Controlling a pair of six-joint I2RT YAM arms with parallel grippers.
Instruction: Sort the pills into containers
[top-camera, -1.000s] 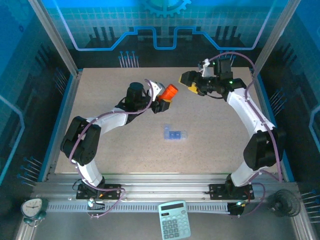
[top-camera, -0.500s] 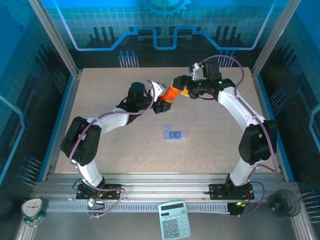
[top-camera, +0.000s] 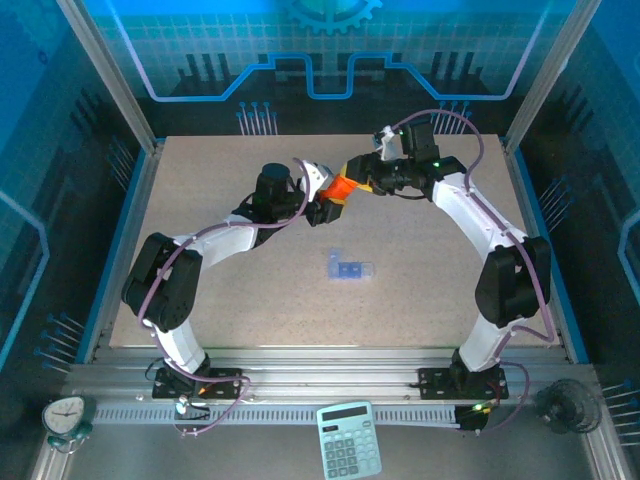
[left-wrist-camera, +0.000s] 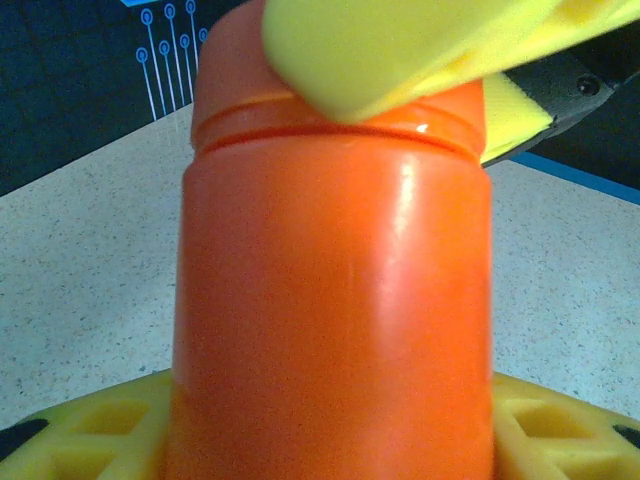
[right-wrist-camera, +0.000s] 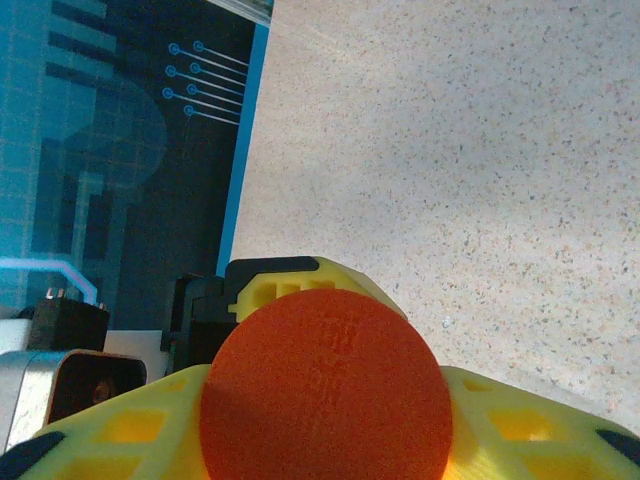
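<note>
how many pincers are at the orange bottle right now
2. The left pincer holds the orange bottle by its body, over the far half of the table. The right pincer straddles its cap from the other end; whether it clamps yet is unclear.

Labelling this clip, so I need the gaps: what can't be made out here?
Pills: top view, too small to see any in the pill box.
Bottle contents: left wrist view, opaque orange wall.
Bottle base: left wrist view, cut off by the bottom edge.
Cap thread: right wrist view, seen face-on.
</note>
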